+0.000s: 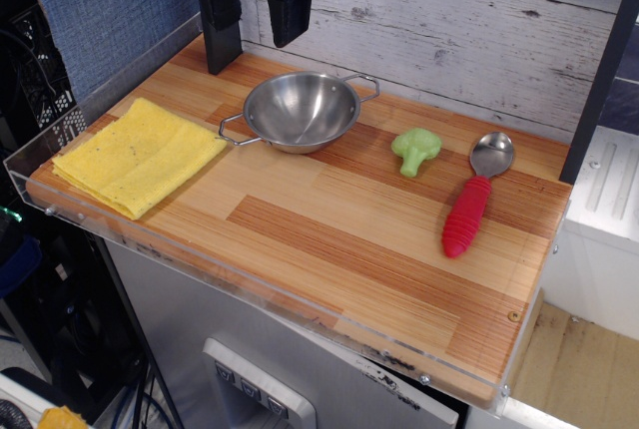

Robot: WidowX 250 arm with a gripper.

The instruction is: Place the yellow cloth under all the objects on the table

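Observation:
The yellow cloth (140,155) lies folded flat at the left end of the wooden table (329,249), with nothing on it. The steel bowl (301,110) stands empty just right of the cloth, with one wire handle close to the cloth's edge. The light-green toy broccoli (416,150) lies right of the bowl. The spoon with the red handle (469,212) lies at the far right, its bowl end pointing toward the back. My black gripper (255,50) hangs at the back of the table, above the bowl, with its jaws apart and empty.
A clear acrylic rim (60,145) edges the table. A blue fabric panel (110,10) stands at the back left and a grey plank wall (459,30) behind. A dark post (604,70) rises at the right end.

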